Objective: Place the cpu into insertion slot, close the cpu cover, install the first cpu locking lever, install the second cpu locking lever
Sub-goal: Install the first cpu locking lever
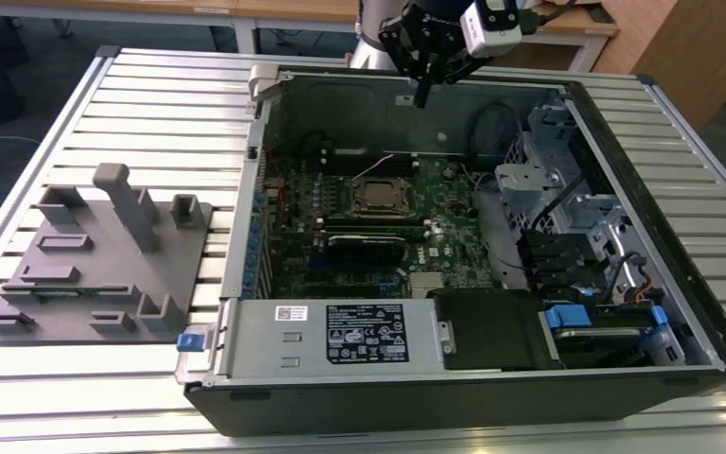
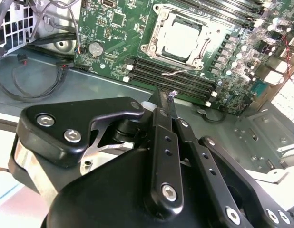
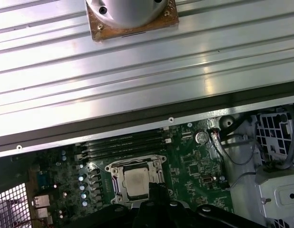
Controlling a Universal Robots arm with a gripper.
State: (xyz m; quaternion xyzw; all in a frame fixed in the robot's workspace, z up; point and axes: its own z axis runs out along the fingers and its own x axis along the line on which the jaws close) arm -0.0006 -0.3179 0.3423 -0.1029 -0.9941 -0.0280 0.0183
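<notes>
The cpu (image 2: 182, 39) lies flat in the insertion slot (image 1: 380, 210) on the green board, its pale silver face up. The cpu cover (image 2: 159, 34) is down around it as a dull metal frame, and both wrist views show it so. A thin wire locking lever (image 2: 178, 72) stands off the socket's side next to the black memory slots. My gripper (image 1: 423, 95) hangs above the case's back wall, well clear of the socket. Its black fingers (image 2: 161, 102) are pressed together with nothing between them.
The open computer case (image 1: 665, 374) lies on a slatted metal table (image 1: 148, 95). A labelled power supply box (image 1: 337, 336) sits at its front and drive cages (image 1: 552, 180) at the exterior view's right. A grey fixture block (image 1: 98, 265) stands at the exterior view's left.
</notes>
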